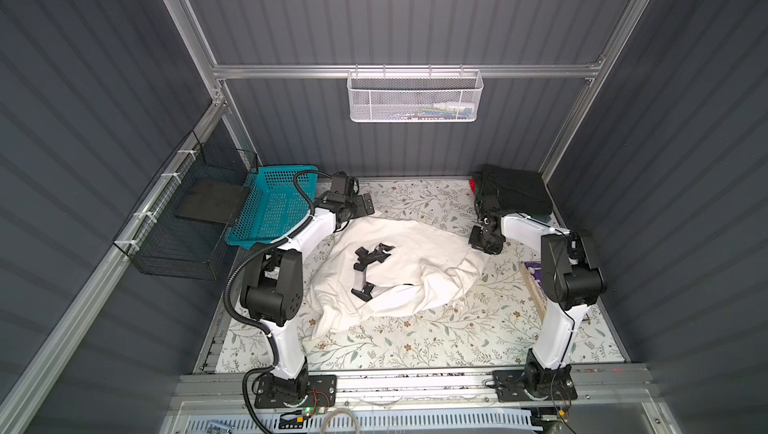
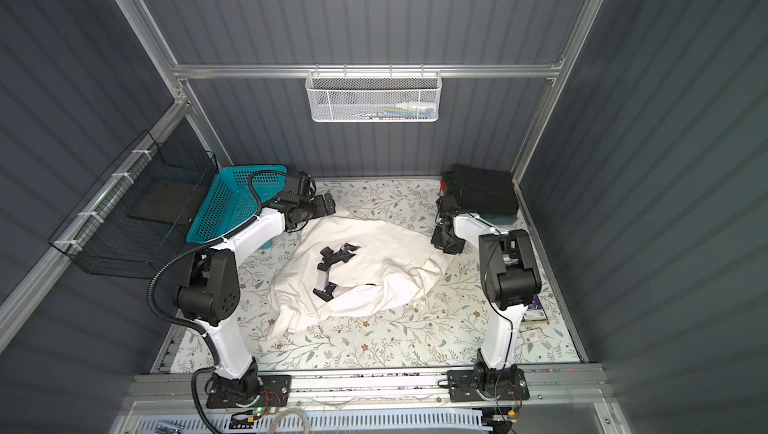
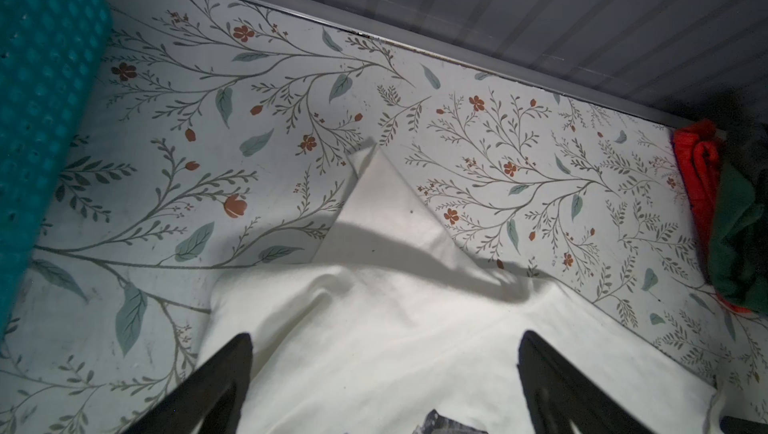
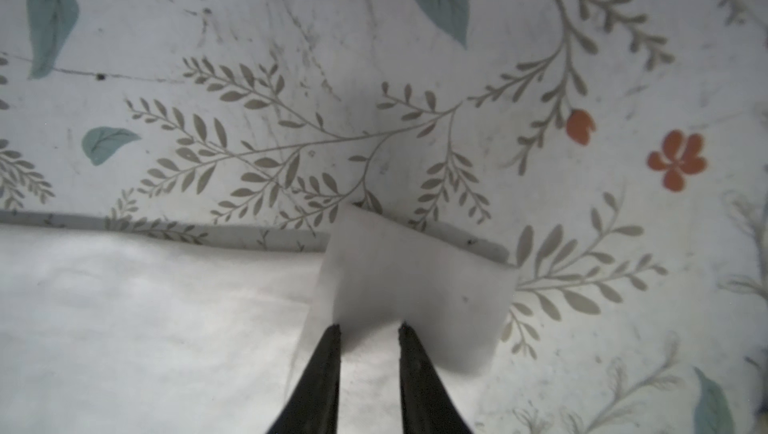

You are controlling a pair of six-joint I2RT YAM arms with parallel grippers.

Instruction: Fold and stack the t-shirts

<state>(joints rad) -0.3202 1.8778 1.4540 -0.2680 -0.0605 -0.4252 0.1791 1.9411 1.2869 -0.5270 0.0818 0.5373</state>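
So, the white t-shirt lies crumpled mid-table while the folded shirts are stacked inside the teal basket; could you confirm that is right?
Not quite: the folded shirts are not inside the teal basket. They are stacked in the far right corner of the table, across from the basket, as both top views show. The white t-shirt does lie crumpled mid-table.

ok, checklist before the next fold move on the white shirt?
1. Left gripper open: ok, jaws wide over the white t-shirt, holding nothing.
2. Right gripper on a shirt corner: fabric sits between its tips; firm pinch cannot tell.
3. Shirt spread flat: not ok, crumpled, print creased.
4. Folded-shirt stack clear of the t-shirt: ok, apart in the far right corner.
5. Teal basket clear of the t-shirt: ok.
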